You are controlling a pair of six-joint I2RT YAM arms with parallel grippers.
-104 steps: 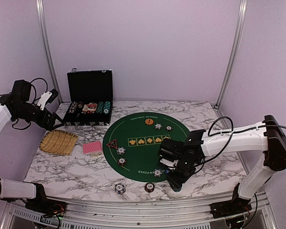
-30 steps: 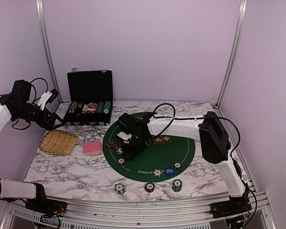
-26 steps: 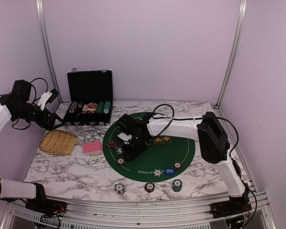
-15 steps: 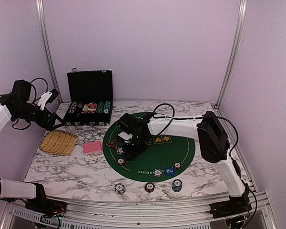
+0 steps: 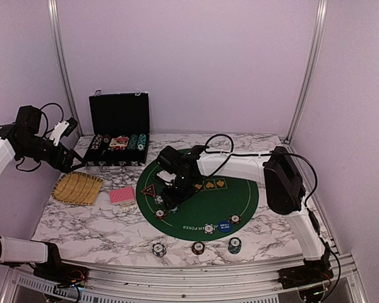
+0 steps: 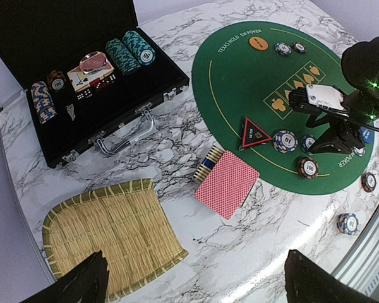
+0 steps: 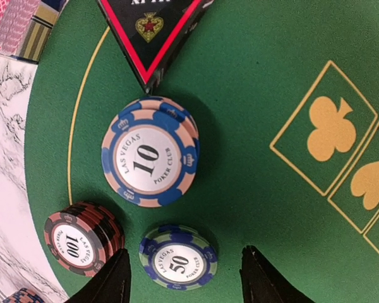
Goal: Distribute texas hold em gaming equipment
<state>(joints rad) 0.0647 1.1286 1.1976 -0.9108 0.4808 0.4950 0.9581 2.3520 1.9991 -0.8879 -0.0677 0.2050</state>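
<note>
Straddling the small round green-and-blue striped "50" poker chip stack (image 7: 177,259) on the round green felt mat (image 7: 259,208).
Stack sits centred between the right gripper's (image 7: 184,268) jaws, which are apart with gaps either side, nothing held. Blue-and-peach "10" chips (image 7: 150,151) lie just beyond. Left gripper (image 6: 196,283) jaws wide, empty, well apart over the desk's (image 6: 259,252) left side.
</note>
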